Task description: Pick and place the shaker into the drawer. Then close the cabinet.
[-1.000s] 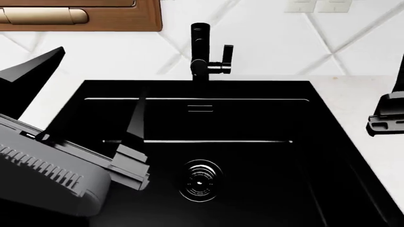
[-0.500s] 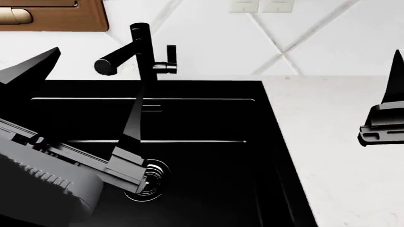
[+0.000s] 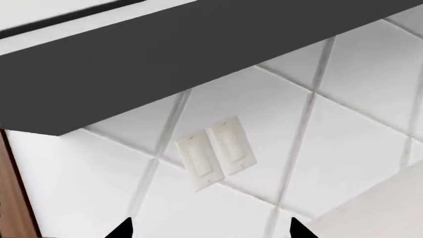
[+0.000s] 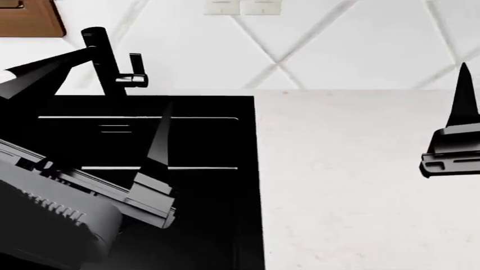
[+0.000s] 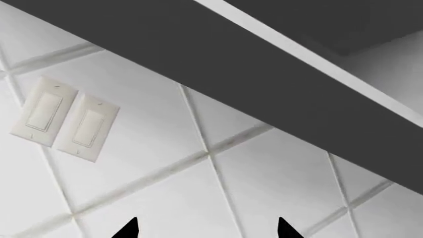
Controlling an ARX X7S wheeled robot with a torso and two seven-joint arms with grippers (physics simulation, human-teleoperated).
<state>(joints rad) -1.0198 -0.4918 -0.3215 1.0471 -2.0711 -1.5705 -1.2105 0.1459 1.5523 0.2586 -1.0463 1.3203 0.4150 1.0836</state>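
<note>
From where I stand, nothing is being carried yet: the robot seems to be at the searching step, before any pick. Nearest, over the black sink (image 4: 150,140), the left claw (image 4: 82,95) hangs with its two dark fingers spread wide and nothing between them. Out to the right of the sink, above the pale speckled surface (image 4: 345,185), only one finger of the right claw (image 4: 453,140) shows from the head, but its own wrist camera shows two tips (image 5: 129,229) apart and empty.

Behind the sink stands the black tap (image 4: 101,59), and behind that the white tiled wall (image 4: 338,45) with a pair of switch plates (image 4: 244,7).

The shaker is nowhere in sight, so I cannot say which way it points or how its long axis runs. The drawer is out of view too, and only a corner of the brown wooden cabinet shows, on the wall at the upper left. The next move calls for finding the shaker first.
</note>
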